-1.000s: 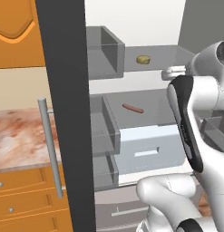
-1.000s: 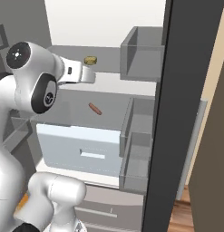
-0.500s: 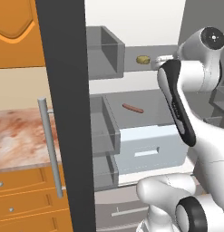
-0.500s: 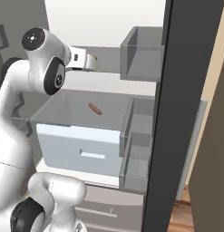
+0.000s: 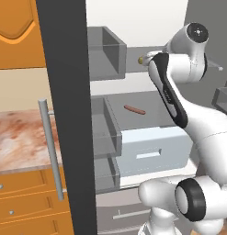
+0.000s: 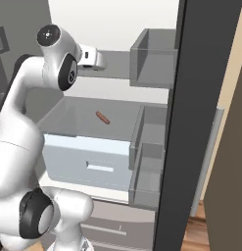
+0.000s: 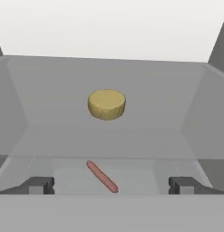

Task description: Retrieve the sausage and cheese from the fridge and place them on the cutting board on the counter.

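Note:
The fridge [image 5: 69, 114] stands open, showing its white interior. A round pale yellow cheese [image 7: 106, 104] rests on the upper glass shelf, straight ahead of my gripper [image 7: 111, 186], whose fingers are spread wide and hold nothing. In the left base view the cheese [image 5: 140, 59] peeks out beside the arm. The reddish-brown sausage [image 5: 134, 109] lies one shelf lower, above the pale drawer, and also shows in the hand view [image 7: 102, 176] and the right base view [image 6: 103, 117]. The hand [image 6: 102, 61] reaches in at upper-shelf height. The cutting board is out of view.
The marbled counter [image 5: 18, 137] sits left of the dark fridge door edge, over orange drawers. Grey door bins [image 5: 105, 50] flank the shelves on the left and more bins [image 6: 154, 56] on the right. A pale drawer [image 6: 93, 164] sticks out below the sausage shelf.
The arm has swung up and further into the fridge, bringing the hand to the upper shelf in front of the cheese. Sausage and cheese have not moved.

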